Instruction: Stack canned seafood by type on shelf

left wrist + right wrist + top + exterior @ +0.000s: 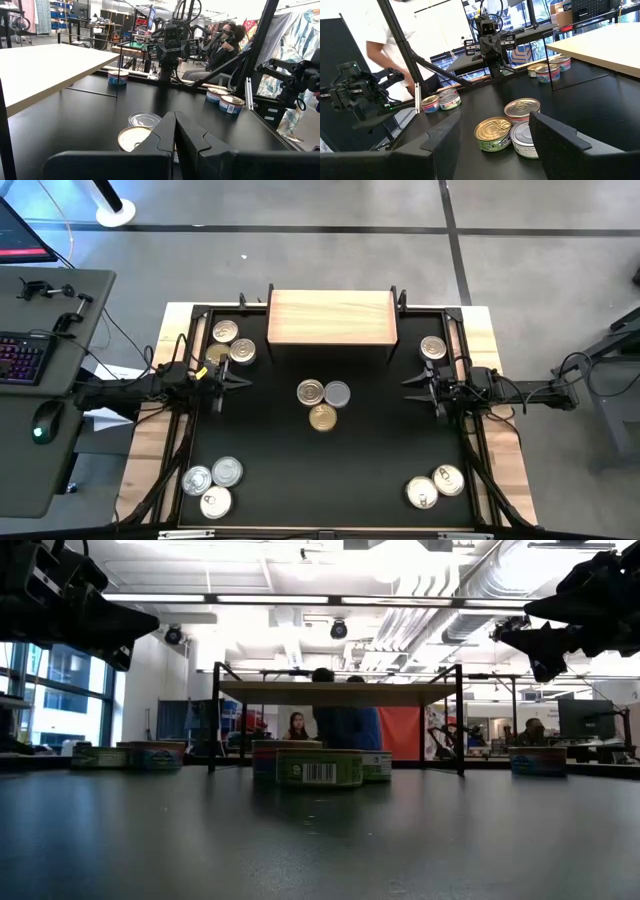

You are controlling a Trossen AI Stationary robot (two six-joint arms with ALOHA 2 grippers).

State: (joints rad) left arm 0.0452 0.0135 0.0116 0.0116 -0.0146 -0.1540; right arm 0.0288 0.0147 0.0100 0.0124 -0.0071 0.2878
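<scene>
With your right gripper (410, 384) hovering jaws wide and your left gripper (243, 383) jaws pinched together, reaching for the touching centre tins (322, 402) could knock neighbours; the shelf (330, 317) stands bare at the surface's far edge.

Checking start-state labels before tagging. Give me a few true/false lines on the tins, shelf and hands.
1. The shelf top is bare. True.
2. Three tins cluster mid-table, one gold-topped. True.
3. The right hand grips a tin. False: its fingers stand apart, holding nothing.
4. The left hand is wide open. False: its fingers are together.
5. A single tin sits by the shelf's right end. True.
</scene>
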